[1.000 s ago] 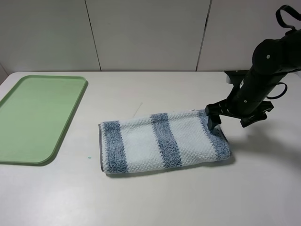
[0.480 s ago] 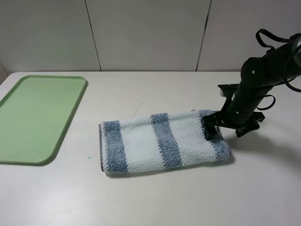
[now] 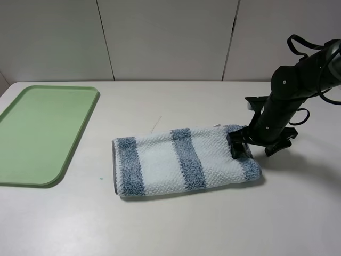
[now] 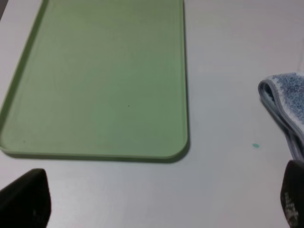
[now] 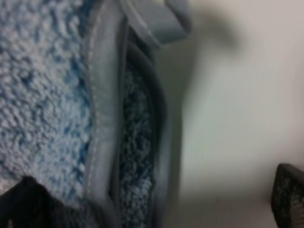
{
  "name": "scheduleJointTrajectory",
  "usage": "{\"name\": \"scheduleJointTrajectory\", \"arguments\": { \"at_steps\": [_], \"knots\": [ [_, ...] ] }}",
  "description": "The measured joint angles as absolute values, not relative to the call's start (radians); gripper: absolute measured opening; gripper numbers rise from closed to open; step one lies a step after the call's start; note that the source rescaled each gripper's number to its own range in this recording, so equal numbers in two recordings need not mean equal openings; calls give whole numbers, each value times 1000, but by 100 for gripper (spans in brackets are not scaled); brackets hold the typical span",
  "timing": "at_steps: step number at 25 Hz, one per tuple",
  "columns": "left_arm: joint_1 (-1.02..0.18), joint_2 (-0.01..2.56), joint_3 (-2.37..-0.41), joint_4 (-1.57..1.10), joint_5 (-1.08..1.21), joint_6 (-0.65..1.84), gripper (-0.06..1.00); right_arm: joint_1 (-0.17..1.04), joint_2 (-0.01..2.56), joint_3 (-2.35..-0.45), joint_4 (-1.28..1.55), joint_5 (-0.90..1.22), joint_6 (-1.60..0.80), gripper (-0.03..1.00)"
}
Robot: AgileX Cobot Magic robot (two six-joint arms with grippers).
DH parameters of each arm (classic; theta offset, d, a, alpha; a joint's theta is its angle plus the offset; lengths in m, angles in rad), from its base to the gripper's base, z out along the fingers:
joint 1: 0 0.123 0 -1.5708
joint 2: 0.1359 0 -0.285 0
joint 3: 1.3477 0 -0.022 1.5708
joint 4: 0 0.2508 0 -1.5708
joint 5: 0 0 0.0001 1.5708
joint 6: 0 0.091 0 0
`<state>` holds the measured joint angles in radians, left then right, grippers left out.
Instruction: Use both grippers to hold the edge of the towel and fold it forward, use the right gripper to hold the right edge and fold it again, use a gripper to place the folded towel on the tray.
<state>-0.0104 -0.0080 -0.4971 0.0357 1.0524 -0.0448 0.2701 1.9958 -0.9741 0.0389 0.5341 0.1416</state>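
So the right gripper (image 3: 253, 149) has dropped over the last second; a second ago it hangs above the right end of the towel (image 3: 181, 162), now it's down at cloth level with one finger on the last blue-grey stripe and the other just past the end, over the bare table (image 3: 176, 224); it barely shifts in the last half second, so I'd guess it's basically lined up. The towel itself hasn't budged.

My read: the first fold is done, since the ends show stacked layers, and this is the setup for grabbing the right edge for fold two. The right wrist view shows the jaws spread, straddling the doubled grey hem (image 5: 102, 95), not pinching anything yet; next comes closing on both layers, and catching only the top one looks like the risk to me.

The towel sits mid-table, well apart from the pale-green tray (image 3: 48, 130) off to the left. Its long axis runs left-right across the table, the right end angled a touch toward the back wall; the three stripes cross it the short way; the layered short ends point left and right.

The left gripper (image 4: 156, 199) doesn't show in the high view; its own camera has the fingers spread wide with nothing between them, looking down at the tray and the towel's left end.
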Motion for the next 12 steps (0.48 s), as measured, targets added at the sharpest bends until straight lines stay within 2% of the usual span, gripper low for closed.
{"name": "scheduleJointTrajectory", "arguments": {
  "at_steps": [2,4,5,6,12],
  "knots": [
    [-10,-8,-497,36,1052,-45,97,275,1997,-976,61,529,138,55],
    [-10,-8,-497,36,1052,-45,97,280,1998,-978,106,525,138,20],
    [-10,-8,-497,36,1052,-45,97,284,1998,-978,110,524,138,11],
    [-10,-8,-497,36,1052,-45,97,284,1998,-978,110,524,138,7],
    [-10,-8,-497,36,1052,-45,97,284,1998,-978,110,523,138,7]
  ]
}}
